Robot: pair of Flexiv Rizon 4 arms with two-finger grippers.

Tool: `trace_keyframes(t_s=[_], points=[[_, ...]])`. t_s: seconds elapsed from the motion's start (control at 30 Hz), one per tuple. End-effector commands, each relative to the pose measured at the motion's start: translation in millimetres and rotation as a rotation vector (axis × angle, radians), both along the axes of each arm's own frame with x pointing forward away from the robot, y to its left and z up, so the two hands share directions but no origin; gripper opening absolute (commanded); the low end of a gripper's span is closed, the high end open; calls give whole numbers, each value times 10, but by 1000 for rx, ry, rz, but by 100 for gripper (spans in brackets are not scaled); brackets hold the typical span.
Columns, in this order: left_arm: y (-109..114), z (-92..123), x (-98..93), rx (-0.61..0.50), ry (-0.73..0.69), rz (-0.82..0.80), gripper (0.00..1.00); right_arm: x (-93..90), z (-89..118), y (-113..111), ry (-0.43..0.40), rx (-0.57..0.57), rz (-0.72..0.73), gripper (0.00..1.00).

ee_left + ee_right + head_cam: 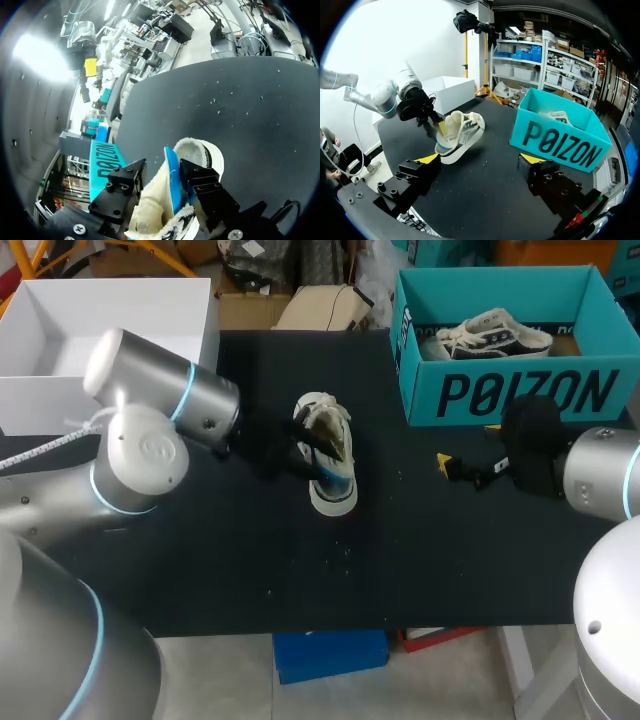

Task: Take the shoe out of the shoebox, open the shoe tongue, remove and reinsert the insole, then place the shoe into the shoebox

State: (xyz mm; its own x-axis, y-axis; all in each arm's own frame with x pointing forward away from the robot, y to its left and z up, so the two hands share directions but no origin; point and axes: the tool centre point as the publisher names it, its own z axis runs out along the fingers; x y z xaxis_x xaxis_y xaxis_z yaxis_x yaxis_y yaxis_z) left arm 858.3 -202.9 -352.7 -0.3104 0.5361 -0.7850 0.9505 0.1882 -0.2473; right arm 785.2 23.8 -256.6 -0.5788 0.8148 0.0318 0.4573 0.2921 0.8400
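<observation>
Where the left gripper [161, 192] meets the shoe [200, 150], its black fingers flank the cream lining from both sides. The tips are hidden, so it appears clamped on the shoe. The shoe lies on the table [200, 560], tilted. The right gripper [480, 165] stands with its fingers apart, holding nothing, well apart from the shoe. From that gripper, the shoe's long axis lies crosswise, so the left arm is far nearer. The box [560, 142] sits ahead and beside it, with large dark lettering on its wall and a second shoe [490, 335] inside.
</observation>
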Motion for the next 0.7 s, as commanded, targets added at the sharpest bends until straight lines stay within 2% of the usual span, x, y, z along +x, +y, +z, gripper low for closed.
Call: trace_keyframes(t_s=[0.03, 0.1, 0.13, 0.17, 0.2, 0.23, 0.47, 0.7], points=[[186, 176, -70, 2, -40, 9, 100, 0, -3, 5, 2, 0, 0, 100], [270, 266, -72, 31, -74, 30, 99, 0, -3, 5, 2, 0, 0, 100], [299, 298, -69, 50, -91, 37, 63, 0, -3, 5, 2, 0, 0, 100], [323, 321, -63, 76, -113, 47, 38, 0, -3, 5, 2, 0, 0, 100], [339, 331, -51, 113, -133, 56, 6, 0, -3, 5, 2, 0, 0, 100], [347, 328, -38, 144, -145, 62, 0, 0, -3, 5, 2, 0, 0, 100], [280, 170, 21, 477, -275, 62, 0, 0, -3, 5, 2, 0, 0, 100], [259, -2, 58, 553, -261, 48, 0, 0, -3, 5, 2, 0, 0, 100]])
